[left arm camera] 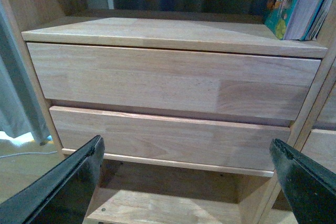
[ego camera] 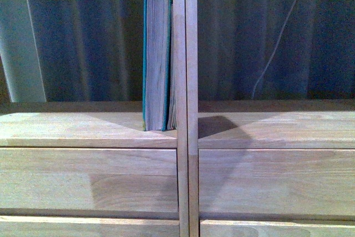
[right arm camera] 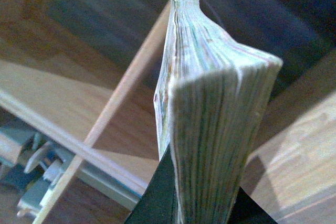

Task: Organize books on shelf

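Note:
A thick teal-covered book [ego camera: 157, 59] stands upright in the left open compartment of the pale wood shelf [ego camera: 83, 131], pale page edges facing me. A thinner book [ego camera: 172, 81] stands between it and the centre divider [ego camera: 185, 81]. Neither gripper shows in the front view. In the left wrist view the teal book's colourful cover [left arm camera: 286, 3] shows at the far corner of the shelf [left arm camera: 157, 30]. My left gripper [left arm camera: 186, 182] is open and holds nothing, low in front of the drawer fronts. My right gripper [right arm camera: 202, 203] is shut on a thick book [right arm camera: 215, 108] with pale page edges, held near the shelf [right arm camera: 52, 93].
Two plain drawer fronts [left arm camera: 173, 77] [left arm camera: 168, 137] sit under the left compartment, with an open space [left arm camera: 157, 203] below them. A dark curtain [ego camera: 83, 43] and a white cable [ego camera: 277, 43] hang behind the shelf. A pale curtain [left arm camera: 16, 103] hangs beside it. Grey-blue objects [right arm camera: 26, 182] lie on the floor.

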Robot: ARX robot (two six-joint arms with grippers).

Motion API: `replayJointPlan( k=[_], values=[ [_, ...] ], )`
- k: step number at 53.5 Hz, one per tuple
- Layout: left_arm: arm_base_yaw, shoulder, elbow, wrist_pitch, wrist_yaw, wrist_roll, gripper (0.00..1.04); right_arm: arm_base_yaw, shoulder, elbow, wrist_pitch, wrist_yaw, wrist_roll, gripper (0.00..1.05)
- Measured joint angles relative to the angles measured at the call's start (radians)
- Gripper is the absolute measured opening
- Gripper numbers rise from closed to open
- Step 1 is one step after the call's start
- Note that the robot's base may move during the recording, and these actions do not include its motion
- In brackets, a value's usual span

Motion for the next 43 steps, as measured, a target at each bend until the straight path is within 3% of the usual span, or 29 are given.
replayJointPlan(
  k=[9, 23, 30, 31, 34, 36, 39, 43],
  values=[
    [0.0, 0.0, 0.0, 0.0, 0.0, 0.0, 0.97, 0.055, -0.016, -0.046, 0.124, 0.013, -0.013, 0.07],
    [0.0, 0.0, 0.0, 0.0, 0.0, 0.0, 0.97, 0.305, 0.045, -0.048, 0.204, 0.114, -0.103, 0.07],
    [0.0, 0.0, 0.0, 0.0, 0.0, 0.0, 0.97, 0.371, 0.082, -0.039, 0.216, 0.146, -0.13, 0.07],
    [0.008, 0.006, 0.0, 0.0, 0.034, -0.011, 0.97, 0.372, 0.084, -0.039, 0.216, 0.148, -0.131, 0.07],
    [0.128, 0.108, 0.019, 0.026, 0.405, -0.097, 0.97, 0.373, 0.088, -0.037, 0.217, 0.161, -0.134, 0.07],
    [0.158, 0.182, 0.029, 0.067, 0.574, -0.138, 0.97, 0.375, 0.088, -0.036, 0.216, 0.164, -0.137, 0.07],
    [0.154, 0.253, 0.048, 0.135, 0.718, -0.177, 0.97, 0.375, 0.088, -0.036, 0.216, 0.163, -0.138, 0.07],
    [0.134, 0.327, 0.087, 0.215, 0.758, -0.2, 0.97, 0.375, 0.088, -0.035, 0.216, 0.164, -0.138, 0.07]
  ],
)
